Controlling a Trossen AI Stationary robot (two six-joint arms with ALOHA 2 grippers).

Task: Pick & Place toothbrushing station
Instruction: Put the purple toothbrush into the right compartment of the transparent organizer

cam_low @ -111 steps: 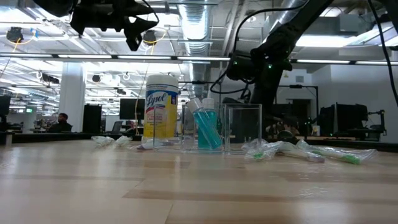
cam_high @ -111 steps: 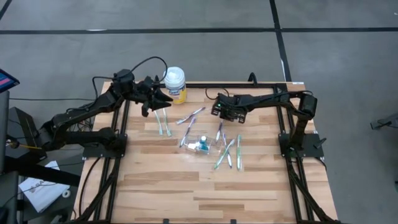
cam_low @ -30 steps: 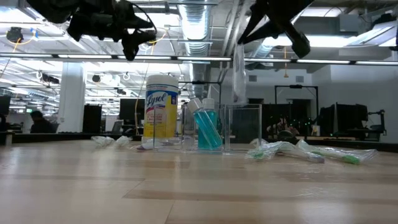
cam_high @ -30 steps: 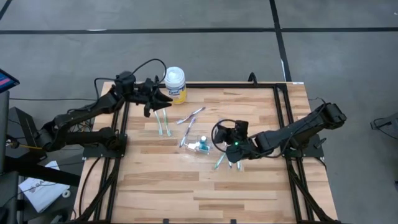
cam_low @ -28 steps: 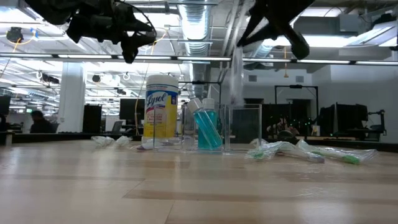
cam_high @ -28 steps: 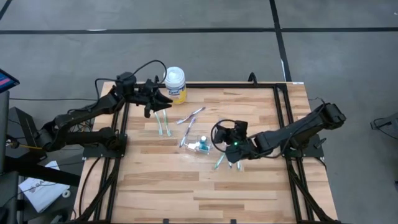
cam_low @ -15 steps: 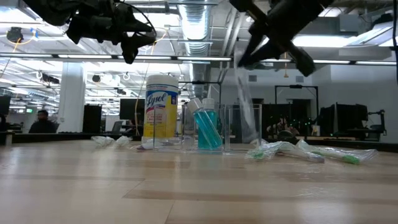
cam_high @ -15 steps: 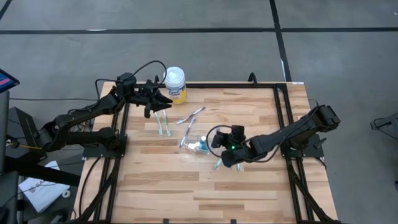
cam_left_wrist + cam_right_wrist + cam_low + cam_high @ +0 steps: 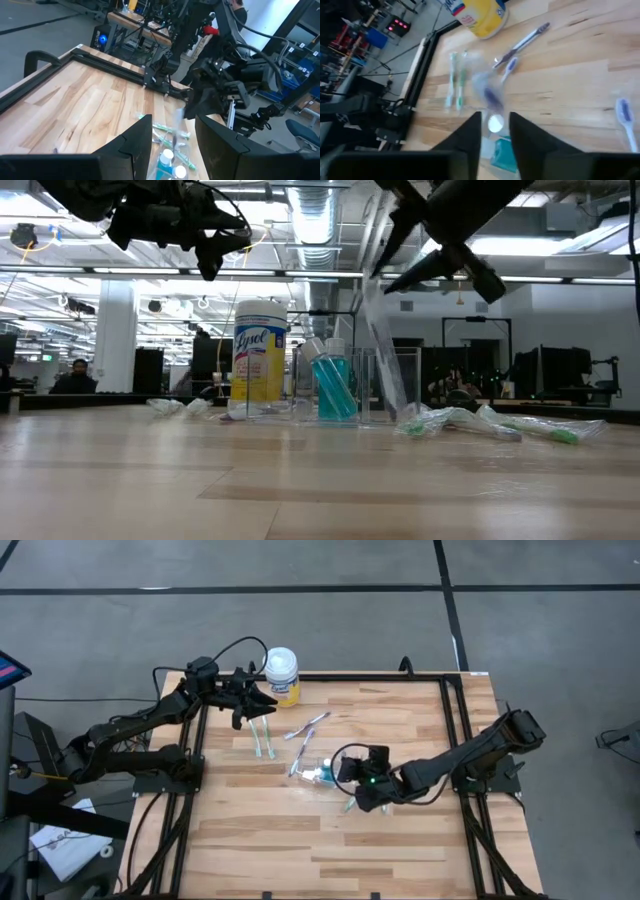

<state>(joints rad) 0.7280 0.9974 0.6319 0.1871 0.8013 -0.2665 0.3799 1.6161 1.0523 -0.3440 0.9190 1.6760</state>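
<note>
Right gripper point(image 9: 352, 778) holds a toothbrush point(image 9: 383, 340) above the cup point(image 9: 388, 387).

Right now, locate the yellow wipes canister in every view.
High view: the wipes canister stands at the table's far edge, left of middle.
Low view: left of centre, upright.
Left wrist view: not in it.
Right wrist view: beyond the loose toothbrushes, cut off by the frame.
Shared landmark: the blue bottles, visible in all four.

Overhead looks straight down, low looks level across; both share the clear cup point(image 9: 322, 772) mid-table
</note>
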